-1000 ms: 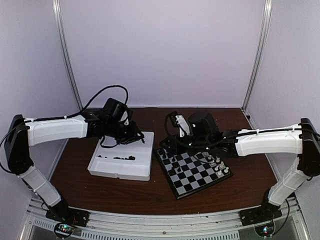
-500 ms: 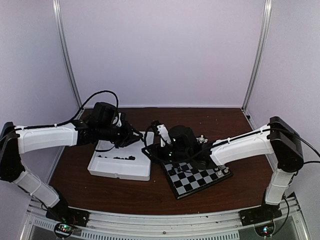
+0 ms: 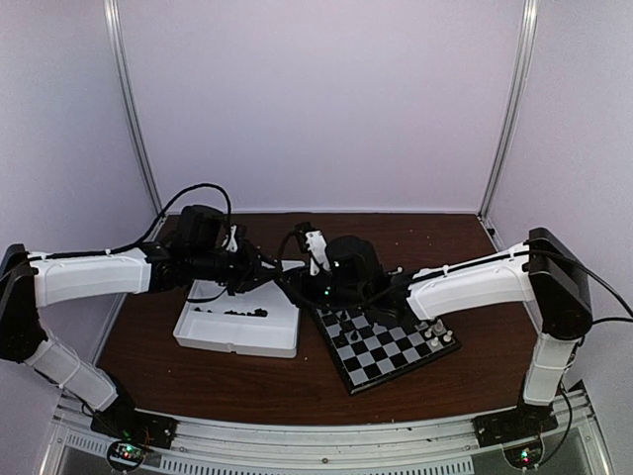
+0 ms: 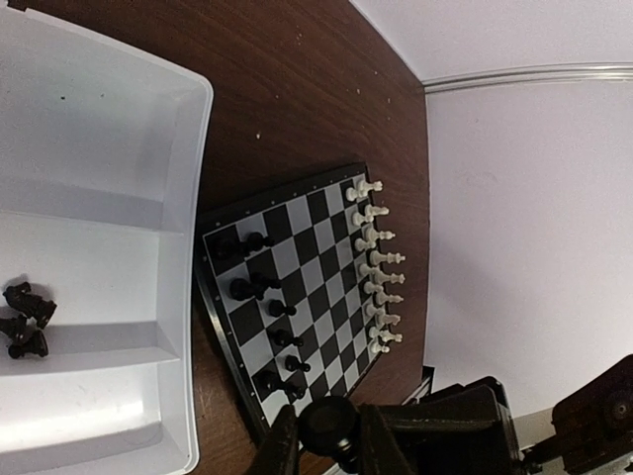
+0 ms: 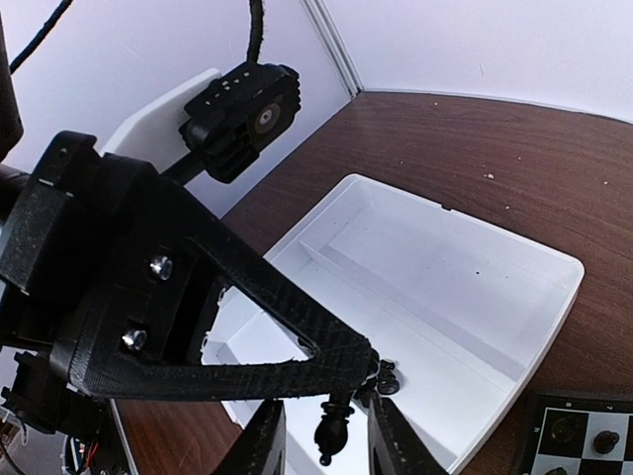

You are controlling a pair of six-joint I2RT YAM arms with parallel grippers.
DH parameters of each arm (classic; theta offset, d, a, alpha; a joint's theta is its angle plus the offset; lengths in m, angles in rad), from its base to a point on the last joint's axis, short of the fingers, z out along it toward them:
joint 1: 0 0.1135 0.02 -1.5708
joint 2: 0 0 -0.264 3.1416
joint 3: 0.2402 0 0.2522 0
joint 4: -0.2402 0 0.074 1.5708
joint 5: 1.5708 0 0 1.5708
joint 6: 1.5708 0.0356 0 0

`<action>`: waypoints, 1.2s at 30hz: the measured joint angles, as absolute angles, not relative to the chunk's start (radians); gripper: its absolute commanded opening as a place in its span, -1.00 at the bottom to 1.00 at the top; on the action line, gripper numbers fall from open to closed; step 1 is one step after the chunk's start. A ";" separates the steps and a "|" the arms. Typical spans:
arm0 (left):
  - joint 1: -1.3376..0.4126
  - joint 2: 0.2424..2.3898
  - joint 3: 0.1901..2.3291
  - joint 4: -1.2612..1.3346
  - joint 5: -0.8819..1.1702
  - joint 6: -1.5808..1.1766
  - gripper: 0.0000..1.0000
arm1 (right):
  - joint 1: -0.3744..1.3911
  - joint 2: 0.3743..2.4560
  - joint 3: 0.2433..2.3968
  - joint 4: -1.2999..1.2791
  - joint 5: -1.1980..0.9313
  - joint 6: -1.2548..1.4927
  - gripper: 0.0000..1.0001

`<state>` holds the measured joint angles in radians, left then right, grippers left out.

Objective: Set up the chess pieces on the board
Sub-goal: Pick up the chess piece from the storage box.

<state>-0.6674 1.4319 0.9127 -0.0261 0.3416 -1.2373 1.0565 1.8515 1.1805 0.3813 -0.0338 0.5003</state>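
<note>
Roughly counted: one board (image 4: 316, 259) lies just beside one tray (image 4: 109, 139). About nine black pieces (image 4: 240, 289) stand on the board's tray side. A row of white pieces (image 4: 381, 259) lines the opposite edge, too crowded to count surely. The left wrist view shows three more black pieces clustered in the tray; from above they blur into a short row.

The left gripper (image 4: 327, 424), over the tray's board-side edge, is nearly closed and pinches a held piece (image 4: 328, 430). The right gripper (image 5: 326, 411) faces it, jaws partway apart around a black piece (image 5: 333, 427) with gaps on both sides. Whether that is the same piece, I cannot tell.
</note>
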 measured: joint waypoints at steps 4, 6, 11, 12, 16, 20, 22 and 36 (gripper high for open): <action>-0.666 1.432 0.904 -0.009 0.351 -1.249 -0.67 | 1.056 1.862 1.192 0.369 -0.025 0.500 -0.62; -0.666 1.432 0.901 -0.001 0.357 -1.253 -0.67 | 1.056 1.864 1.192 0.366 -0.023 0.497 -0.69; -0.666 1.432 0.891 0.019 0.363 -1.266 -0.67 | 1.056 1.865 1.192 0.353 -0.010 0.500 -0.84; -0.666 1.432 0.890 0.023 0.364 -1.267 -0.67 | 1.056 1.865 1.192 0.353 -0.009 0.498 -0.85; -0.666 1.432 0.884 0.031 0.363 -1.269 -0.44 | 1.056 1.864 1.192 0.352 0.004 0.497 -0.92; -0.664 1.422 0.869 0.030 0.360 -1.262 -0.12 | 1.058 1.856 1.191 0.333 0.009 0.497 -0.93; -0.660 1.411 0.865 0.020 0.355 -1.240 -0.06 | 1.058 1.839 1.187 0.312 0.011 0.497 -0.93; -0.603 1.348 0.995 -0.287 0.264 -0.930 -0.06 | 1.024 1.535 1.176 -0.187 0.009 0.450 -0.90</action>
